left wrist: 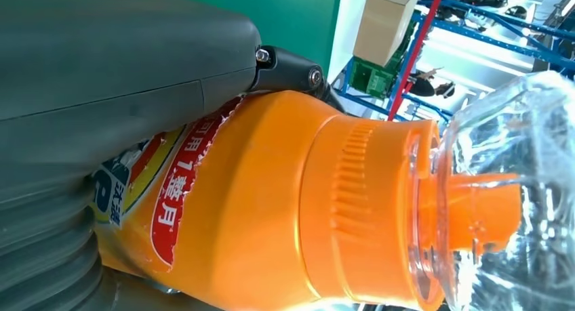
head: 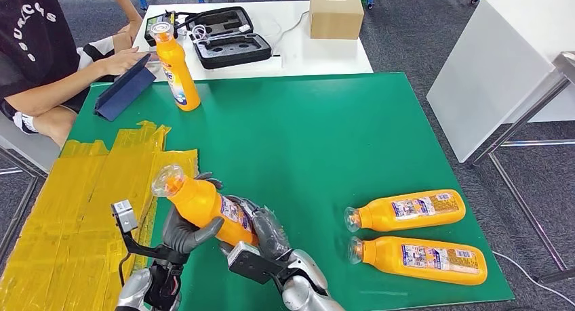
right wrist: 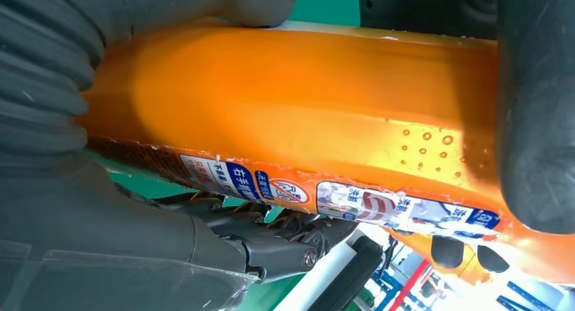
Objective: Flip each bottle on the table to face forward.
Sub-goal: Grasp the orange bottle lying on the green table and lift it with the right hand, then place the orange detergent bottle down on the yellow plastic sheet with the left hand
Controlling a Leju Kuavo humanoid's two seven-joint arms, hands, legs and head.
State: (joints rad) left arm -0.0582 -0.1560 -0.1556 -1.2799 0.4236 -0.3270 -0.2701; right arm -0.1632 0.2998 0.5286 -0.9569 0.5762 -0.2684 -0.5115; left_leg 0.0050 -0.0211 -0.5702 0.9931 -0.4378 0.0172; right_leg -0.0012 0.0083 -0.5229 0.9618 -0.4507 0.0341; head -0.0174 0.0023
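Together, left hand (head: 184, 231) and right hand (head: 268, 235) grip one tilted orange bottle (head: 207, 204).

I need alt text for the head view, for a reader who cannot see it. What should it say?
Both robot hands, left hand and right hand, hold a tilted orange bottle above a green table. Two more orange bottles lie to the right, one stands upright at the far left, beside a seated person.

Grey carpet floor (head: 407, 33) (blue racks behind), white side table (head: 502, 60).
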